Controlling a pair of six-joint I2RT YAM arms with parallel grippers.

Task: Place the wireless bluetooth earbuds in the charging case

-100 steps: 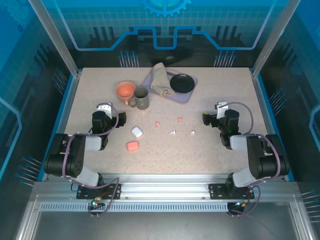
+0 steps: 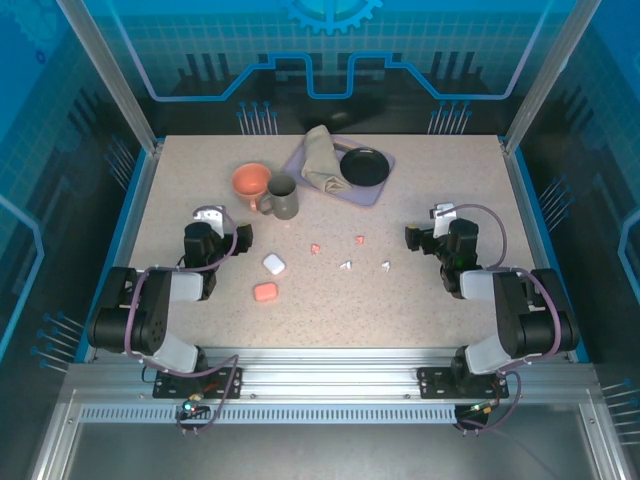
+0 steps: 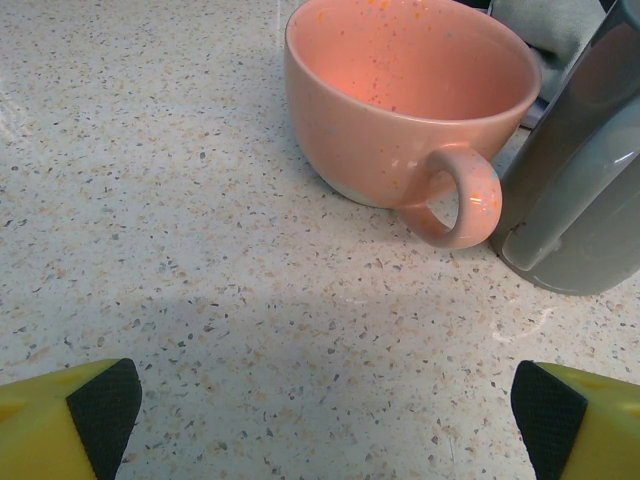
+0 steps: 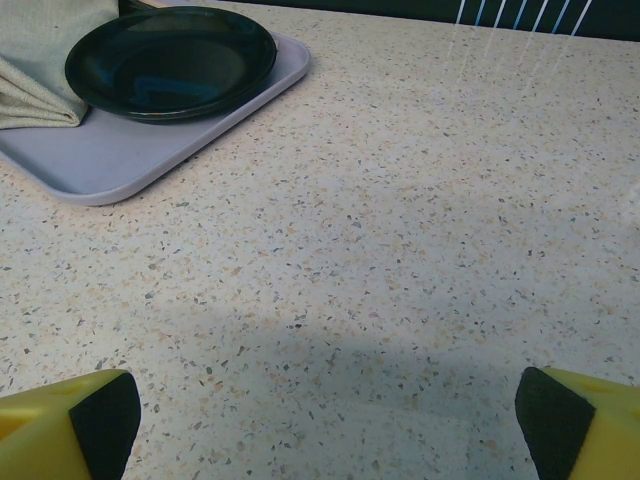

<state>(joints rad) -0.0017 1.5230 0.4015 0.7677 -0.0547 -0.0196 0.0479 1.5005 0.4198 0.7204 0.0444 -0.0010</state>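
Earbuds (image 2: pixel 346 265) lie loose mid-table, 4 tiny angular bits: 2 pink farther, 2 white nearer, all apart. Left of them sit 2 smooth pebble-shaped cases, white case (image 2: pixel 274 264) w/ pink case (image 2: pixel 265 291) just nearer. Table (image 2: pixel 440 180) is speckled, stone-look. L gripper (image 3: pixel 322 410) hangs low over bare top, yellow fingers w/ black pads (image 3: pixel 103 402) spread wide, nothing btwn. Just ahead is a glossy salmon cup (image 3: pixel 400 100) w/ loop handle, grey mug (image 3: pixel 580 200) right beside it. R gripper (image 4: pixel 325 415) is likewise wide, empty. Far left of it a lavender tray (image 4: pixel 130 160) carries a round black frying pan and folded cloth (image 4: pixel 40 60).
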